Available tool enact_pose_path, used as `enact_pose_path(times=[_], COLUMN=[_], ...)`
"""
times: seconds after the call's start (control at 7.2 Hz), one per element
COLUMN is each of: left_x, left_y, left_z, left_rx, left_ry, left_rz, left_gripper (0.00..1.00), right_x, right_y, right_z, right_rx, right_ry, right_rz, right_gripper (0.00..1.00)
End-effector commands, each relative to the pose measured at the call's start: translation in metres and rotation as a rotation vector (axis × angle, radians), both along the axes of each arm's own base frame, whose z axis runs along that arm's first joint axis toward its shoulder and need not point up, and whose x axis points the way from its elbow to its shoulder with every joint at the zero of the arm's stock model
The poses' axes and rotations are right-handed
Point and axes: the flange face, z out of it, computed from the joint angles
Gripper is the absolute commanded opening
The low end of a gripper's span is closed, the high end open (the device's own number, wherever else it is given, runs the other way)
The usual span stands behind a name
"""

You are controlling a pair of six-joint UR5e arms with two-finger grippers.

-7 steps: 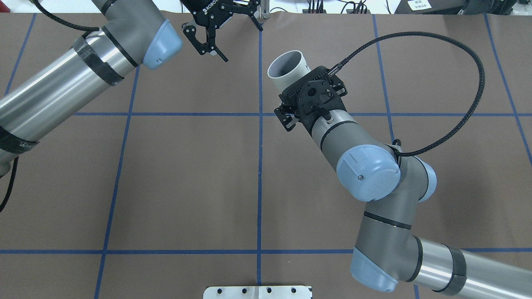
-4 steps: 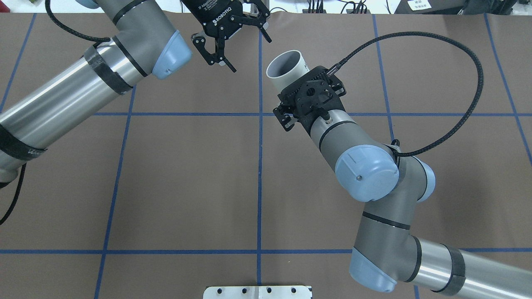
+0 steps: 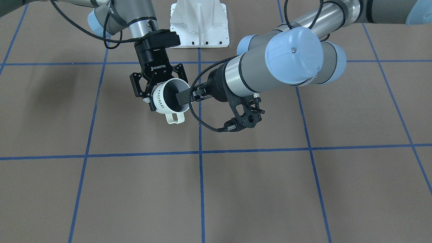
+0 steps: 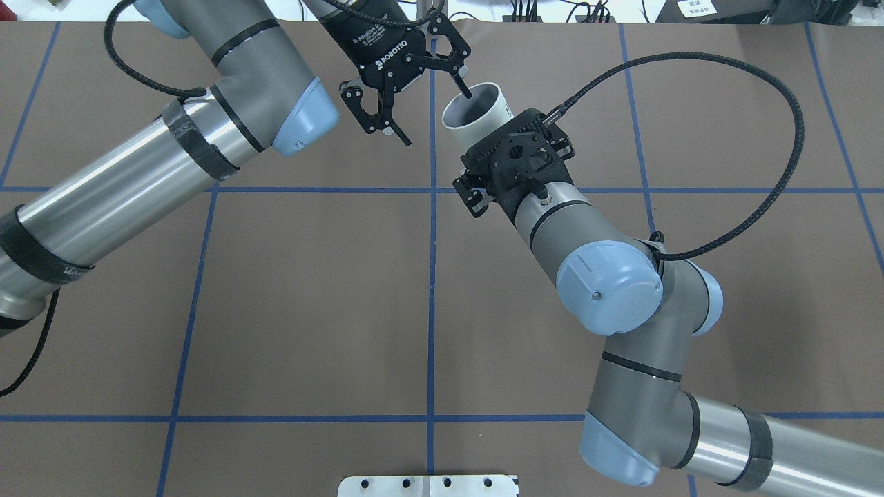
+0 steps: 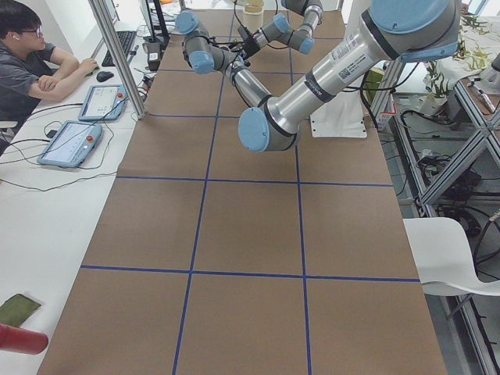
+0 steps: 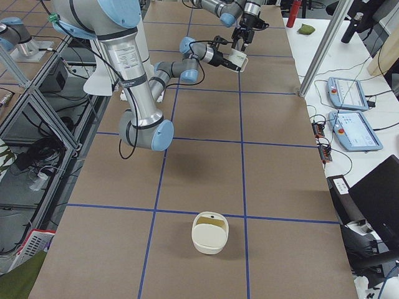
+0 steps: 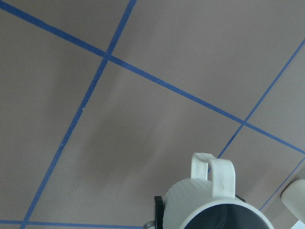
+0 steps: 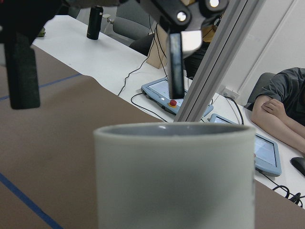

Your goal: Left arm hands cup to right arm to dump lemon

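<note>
Pictured: two robot arms (image 4: 138,172) (image 4: 621,290), two grippers, the left gripper (image 4: 435,117) and the right gripper (image 3: 162,90), one cup (image 4: 475,109), one off-white container (image 6: 210,232), two tablets (image 5: 70,143) (image 5: 105,101) and one seated person (image 5: 23,55).

Brown table (image 4: 311,297), blue tape grid (image 4: 431,310); cream container (image 6: 209,245) on it.
</note>
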Motion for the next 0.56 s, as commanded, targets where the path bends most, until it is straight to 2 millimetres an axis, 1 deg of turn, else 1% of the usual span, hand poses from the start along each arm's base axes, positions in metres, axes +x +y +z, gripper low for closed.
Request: enact_pose_path(times=[0.0, 0.14, 0.42], left_x=[0.0098, 0.0098, 0.0125], left_y=[0.0076, 0.0077, 0.0097], left_z=[-0.0009, -0.0009, -0.0009], left_rx=[0.003, 0.002, 0.001], left_ry=[0.001, 0.001, 0.001], left_rz=[0.016, 0.015, 0.020], left_gripper=[0.96, 0.85, 0.68], right_x=[0.0003, 0.0009, 0.0010], right_y=[0.0001, -0.0006, -0.0006], right_z=[-0.0003, -0.0003, -0.0005], right_rx=[-0.002, -0.002, -0.001], right_ry=[-0.004, -0.004, -0.006], right_rz=[0.001, 0.002, 0.003], right_gripper=[0.12, 0.12, 0.12])
